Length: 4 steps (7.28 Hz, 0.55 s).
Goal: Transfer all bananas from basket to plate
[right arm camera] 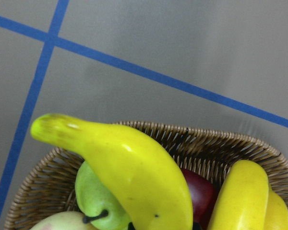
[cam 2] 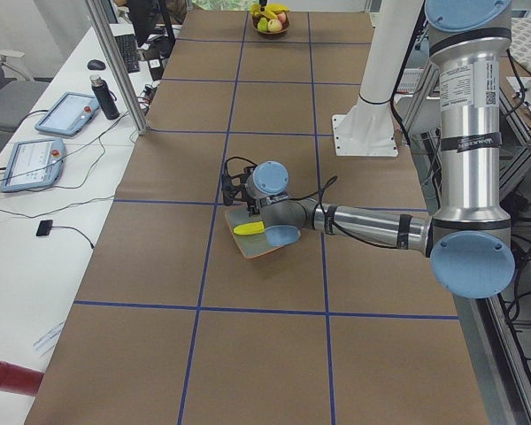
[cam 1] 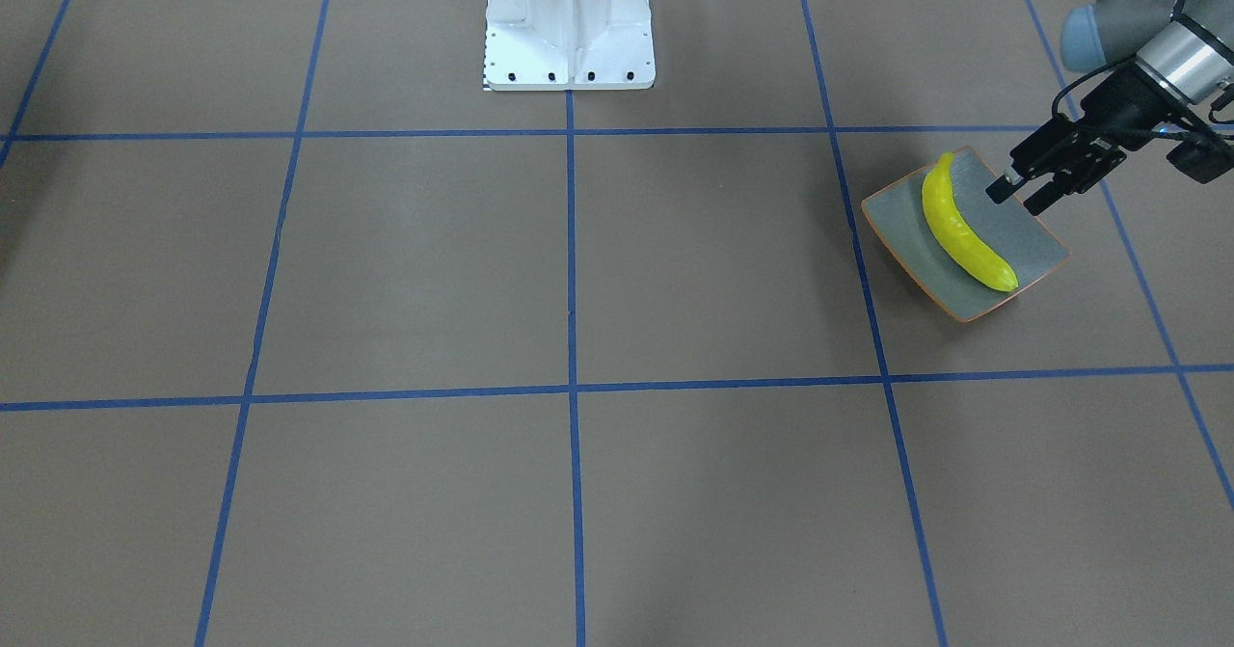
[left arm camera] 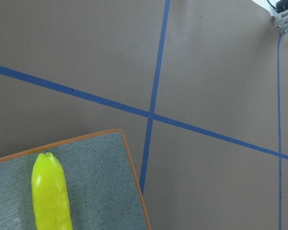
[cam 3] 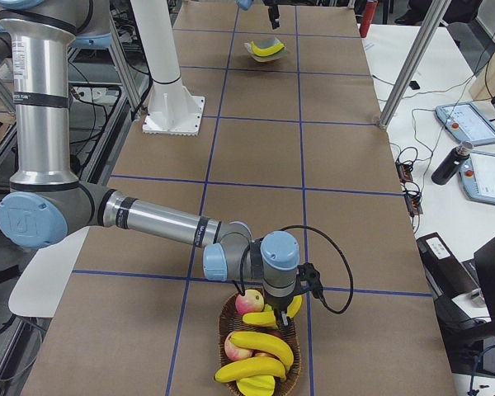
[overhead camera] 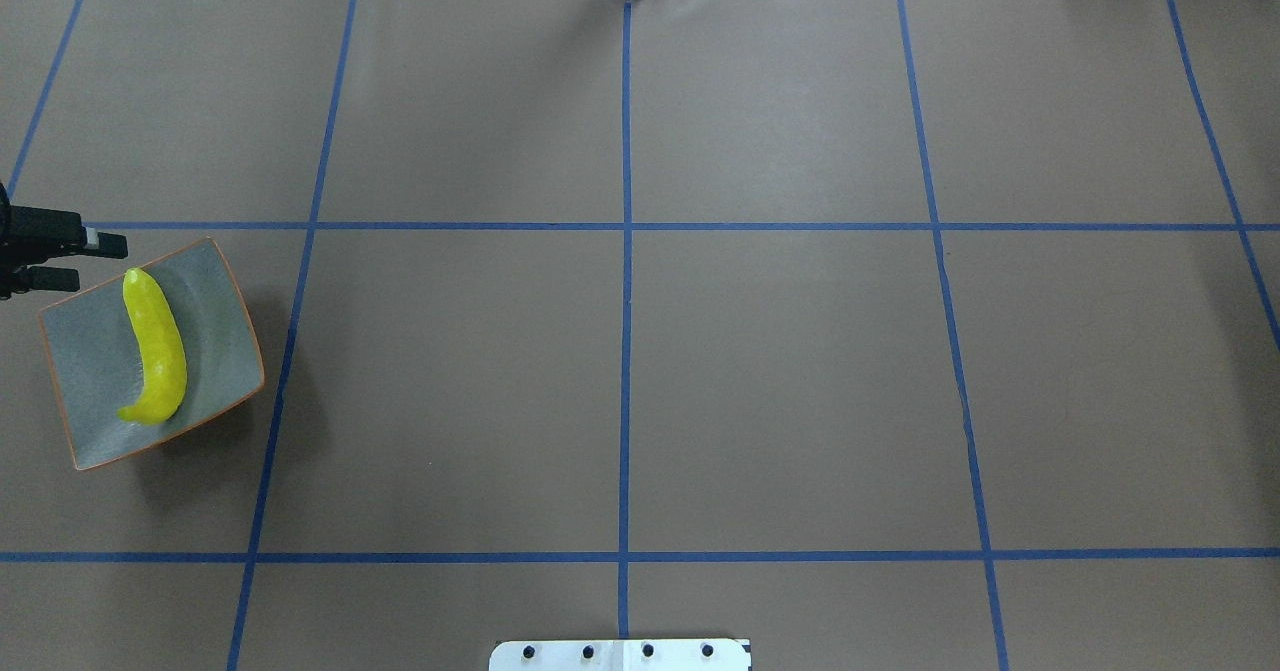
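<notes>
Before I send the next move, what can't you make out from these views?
Right gripper: jaws hidden behind its own wrist and the fruit in the exterior right view; open or shut, cannot tell.
Bananas in the basket: count unsure; they overlap and that view's bottom edge cuts the basket.
Left gripper: body cut off by the overhead view's left edge.
Exterior left view: the basket is too small for detail.

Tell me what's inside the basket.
The basket holds several bananas, a dark red apple and a green fruit. The piled fruit hides its bottom.
</notes>
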Motion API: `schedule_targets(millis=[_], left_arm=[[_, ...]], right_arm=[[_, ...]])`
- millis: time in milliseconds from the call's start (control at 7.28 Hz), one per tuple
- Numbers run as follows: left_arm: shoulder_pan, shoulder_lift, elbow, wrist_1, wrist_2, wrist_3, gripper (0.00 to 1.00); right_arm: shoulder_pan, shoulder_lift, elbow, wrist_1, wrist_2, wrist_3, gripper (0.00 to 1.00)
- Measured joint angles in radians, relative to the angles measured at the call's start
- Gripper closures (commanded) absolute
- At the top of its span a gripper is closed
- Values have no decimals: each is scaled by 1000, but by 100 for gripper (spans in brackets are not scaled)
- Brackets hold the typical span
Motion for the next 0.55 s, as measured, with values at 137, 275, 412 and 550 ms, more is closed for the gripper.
schedule_targets(millis=[137,275,412,550], left_arm=[[0,-2,1,0,0,-1,0],[0,-7,1,0,0,-3,0],[2,-18,2,2,0,-5,0],[3,-37,1,4,3,-8,0]], right_arm=[[10,4,79,-90,1,0,100],[15,14,154,-176,6,5,100],[18,37,205,-241,24,13,100],[18,74,227,-284,54,33,100]])
